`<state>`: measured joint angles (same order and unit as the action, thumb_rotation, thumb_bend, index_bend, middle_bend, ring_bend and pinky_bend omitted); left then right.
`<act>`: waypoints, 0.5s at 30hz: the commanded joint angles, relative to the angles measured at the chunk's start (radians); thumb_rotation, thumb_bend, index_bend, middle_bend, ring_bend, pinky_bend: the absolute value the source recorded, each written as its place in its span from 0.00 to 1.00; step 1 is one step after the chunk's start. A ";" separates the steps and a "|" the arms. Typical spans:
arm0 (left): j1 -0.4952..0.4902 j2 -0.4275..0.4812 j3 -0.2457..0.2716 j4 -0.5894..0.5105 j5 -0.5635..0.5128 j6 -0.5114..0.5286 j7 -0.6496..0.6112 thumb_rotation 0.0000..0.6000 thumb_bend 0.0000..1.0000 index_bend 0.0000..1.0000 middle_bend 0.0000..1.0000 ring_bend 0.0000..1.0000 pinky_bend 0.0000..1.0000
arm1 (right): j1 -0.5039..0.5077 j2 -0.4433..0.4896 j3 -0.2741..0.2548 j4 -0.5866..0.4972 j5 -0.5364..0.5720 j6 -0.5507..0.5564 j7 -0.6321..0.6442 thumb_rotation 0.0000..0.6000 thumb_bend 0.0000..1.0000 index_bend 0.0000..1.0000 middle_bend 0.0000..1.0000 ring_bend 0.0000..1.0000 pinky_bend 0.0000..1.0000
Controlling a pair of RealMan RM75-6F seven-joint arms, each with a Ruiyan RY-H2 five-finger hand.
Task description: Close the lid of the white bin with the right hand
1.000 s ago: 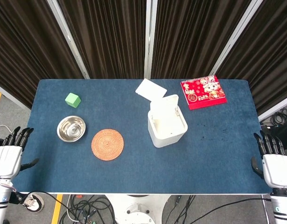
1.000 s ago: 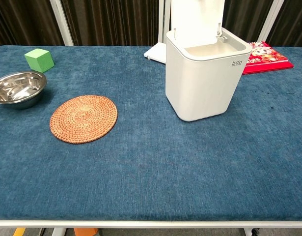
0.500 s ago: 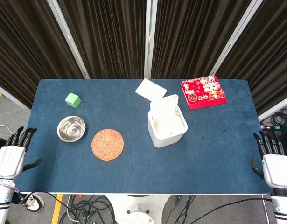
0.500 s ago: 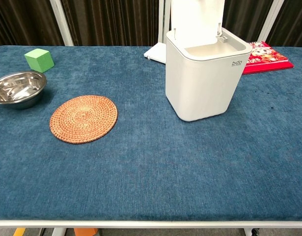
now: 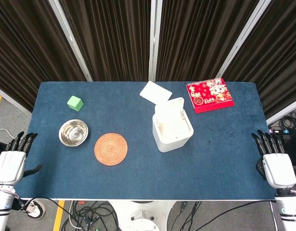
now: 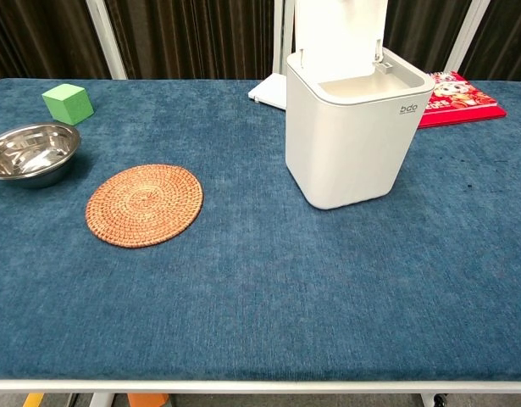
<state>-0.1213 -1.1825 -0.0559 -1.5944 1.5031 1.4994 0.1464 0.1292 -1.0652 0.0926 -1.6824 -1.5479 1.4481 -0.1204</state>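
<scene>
The white bin (image 5: 172, 130) (image 6: 351, 142) stands near the middle of the blue table, its lid (image 5: 169, 106) (image 6: 340, 28) tipped up at the back so the inside shows. My right hand (image 5: 275, 163) hangs at the table's right front corner, fingers spread and holding nothing, well to the right of the bin. Off the table's left front corner, my left hand (image 5: 11, 160) is also spread and empty. Neither hand appears in the chest view.
A woven round coaster (image 5: 110, 149) (image 6: 145, 204) lies left of the bin, a steel bowl (image 5: 73, 132) (image 6: 30, 153) and a green cube (image 5: 75, 102) (image 6: 68, 103) further left. A white card (image 5: 155, 92) and a red calendar (image 5: 209, 95) (image 6: 457, 98) lie behind the bin.
My right hand has shifted a little up and left, toward the table's right edge. The left hand has barely moved, and the bin's lid stays up.
</scene>
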 commanded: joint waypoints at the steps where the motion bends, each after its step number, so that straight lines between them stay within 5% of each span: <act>1: -0.001 0.000 0.003 0.007 -0.002 -0.009 -0.004 1.00 0.00 0.12 0.12 0.05 0.19 | 0.066 0.056 0.033 -0.072 0.006 -0.081 -0.022 1.00 1.00 0.00 0.00 0.00 0.00; 8: -0.002 -0.004 0.003 0.006 0.008 -0.002 -0.006 1.00 0.00 0.12 0.12 0.05 0.19 | 0.266 0.189 0.177 -0.237 0.150 -0.303 -0.125 1.00 1.00 0.00 0.00 0.00 0.00; 15: -0.010 -0.002 0.008 0.016 -0.017 -0.041 -0.012 1.00 0.00 0.12 0.12 0.05 0.19 | 0.461 0.225 0.284 -0.268 0.319 -0.502 -0.123 1.00 1.00 0.00 0.00 0.00 0.00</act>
<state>-0.1295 -1.1856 -0.0491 -1.5805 1.4886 1.4608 0.1365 0.5290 -0.8624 0.3349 -1.9296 -1.2862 1.0051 -0.2221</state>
